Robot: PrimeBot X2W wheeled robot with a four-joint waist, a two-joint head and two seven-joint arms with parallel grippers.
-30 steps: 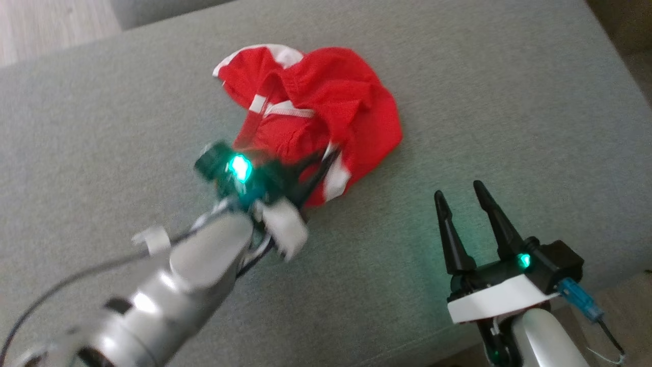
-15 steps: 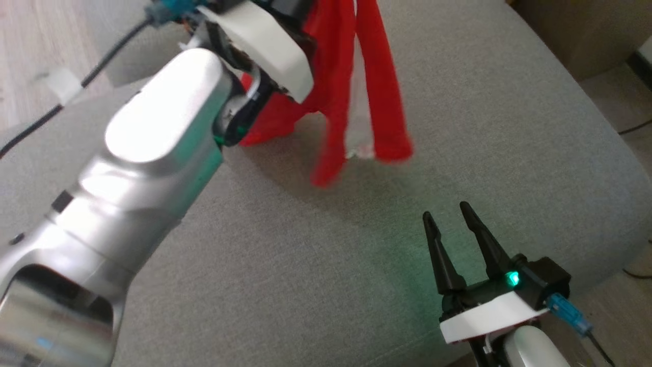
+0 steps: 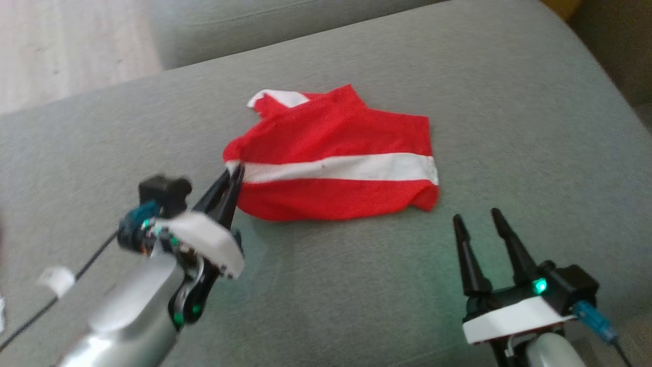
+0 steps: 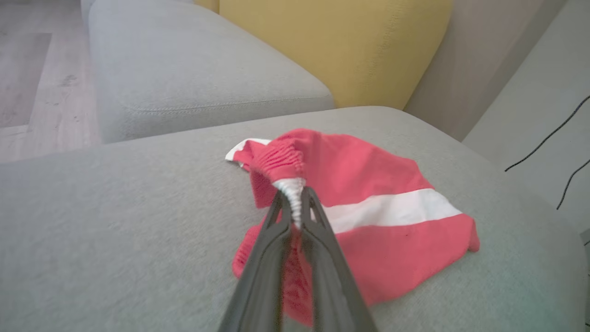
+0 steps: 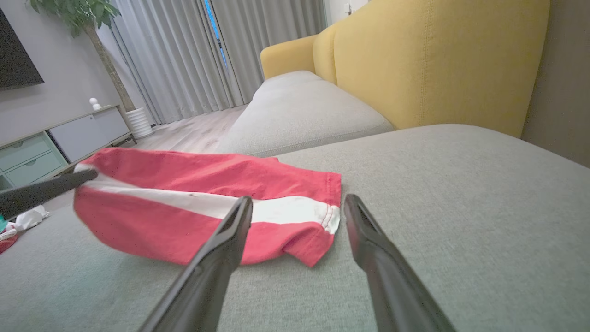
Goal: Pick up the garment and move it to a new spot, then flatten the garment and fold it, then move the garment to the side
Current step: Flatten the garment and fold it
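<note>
The left pincer (image 3: 235, 173) is clamped on the gathered edge of the red shorts (image 3: 346, 178), which lie on the grey sofa cushion (image 3: 356, 300) just beyond it; the right pincer (image 3: 478, 216) gapes empty, just short of the hem (image 3: 432, 173); flattening looks in hand; next, grip that hem and draw taut.

The garment (image 3: 336, 191) lies on the cushion (image 3: 509, 92), left hand (image 3: 235, 172) at its left edge (right hand (image 3: 476, 216) apart).
</note>
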